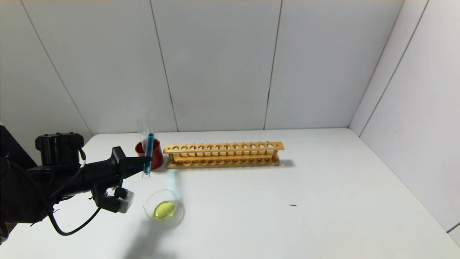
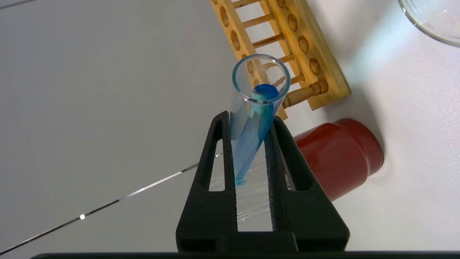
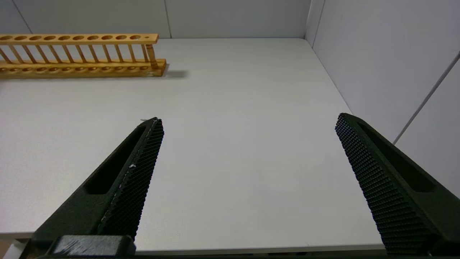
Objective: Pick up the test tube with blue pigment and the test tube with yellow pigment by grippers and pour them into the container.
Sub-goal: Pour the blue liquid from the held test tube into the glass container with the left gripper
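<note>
I've got the left gripper (image 1: 145,162) clamped on the slim clear glass tube of teal-blue liquid (image 1: 148,155), tipped, near the worktop's left edge.

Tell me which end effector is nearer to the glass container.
The left. The left end effector holds the blue test tube just behind the container; the right end effector hangs open, far off.

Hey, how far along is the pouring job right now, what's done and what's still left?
Done, by the look of it: yellow liquid already sits in the container, and a clear tube stands in the red cup. In hand: the left pincer is shut on the test tube with blue pigment, tipped and still filled, beyond the dish. Left: tipping the blue in. The right pincer hangs open over the table, off to the right.
</note>
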Robot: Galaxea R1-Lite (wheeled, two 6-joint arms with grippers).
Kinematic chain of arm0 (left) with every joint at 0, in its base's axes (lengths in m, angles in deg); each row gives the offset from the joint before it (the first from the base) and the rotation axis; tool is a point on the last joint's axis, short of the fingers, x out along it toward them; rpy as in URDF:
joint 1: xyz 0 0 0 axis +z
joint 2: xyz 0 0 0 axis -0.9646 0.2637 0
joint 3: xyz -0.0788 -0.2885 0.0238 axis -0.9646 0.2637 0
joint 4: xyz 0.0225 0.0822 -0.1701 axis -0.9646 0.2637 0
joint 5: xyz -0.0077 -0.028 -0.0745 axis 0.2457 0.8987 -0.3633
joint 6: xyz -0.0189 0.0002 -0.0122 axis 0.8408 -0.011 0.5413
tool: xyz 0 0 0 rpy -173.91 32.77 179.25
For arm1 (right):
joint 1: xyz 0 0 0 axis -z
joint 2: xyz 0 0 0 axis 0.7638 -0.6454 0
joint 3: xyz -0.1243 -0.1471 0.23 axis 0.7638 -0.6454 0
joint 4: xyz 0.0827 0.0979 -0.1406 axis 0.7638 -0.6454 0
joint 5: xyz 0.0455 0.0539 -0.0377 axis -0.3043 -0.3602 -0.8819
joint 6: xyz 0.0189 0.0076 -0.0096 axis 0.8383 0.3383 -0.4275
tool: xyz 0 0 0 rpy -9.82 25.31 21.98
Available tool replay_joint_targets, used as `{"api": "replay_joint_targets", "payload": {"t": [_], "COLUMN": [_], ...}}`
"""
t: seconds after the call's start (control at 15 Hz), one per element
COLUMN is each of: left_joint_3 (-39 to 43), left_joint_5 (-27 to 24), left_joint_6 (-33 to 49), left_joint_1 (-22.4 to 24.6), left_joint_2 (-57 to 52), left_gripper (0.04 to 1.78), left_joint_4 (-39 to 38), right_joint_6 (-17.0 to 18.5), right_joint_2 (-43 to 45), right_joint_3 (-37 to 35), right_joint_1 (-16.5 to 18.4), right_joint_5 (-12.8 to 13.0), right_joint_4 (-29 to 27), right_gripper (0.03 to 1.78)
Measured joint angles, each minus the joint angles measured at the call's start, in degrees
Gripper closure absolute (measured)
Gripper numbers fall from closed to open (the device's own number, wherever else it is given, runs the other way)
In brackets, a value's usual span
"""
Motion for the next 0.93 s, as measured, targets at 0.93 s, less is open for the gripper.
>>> {"api": "replay_joint_targets", "payload": {"t": [0.93], "left_joint_3": [-1.49], "left_joint_5": [-0.11], "left_joint_6": [-3.78], "left_joint_1": [-2.06], "left_joint_2": [1.77], "left_gripper": [1.52], "left_joint_4": [-0.17], "right_joint_6": [0.02], "right_joint_2": [0.00], "right_joint_3": [0.00], "right_joint_1": [-0.02], "right_joint_5": [0.00], "right_joint_4": [0.00], "right_gripper": [0.06]}}
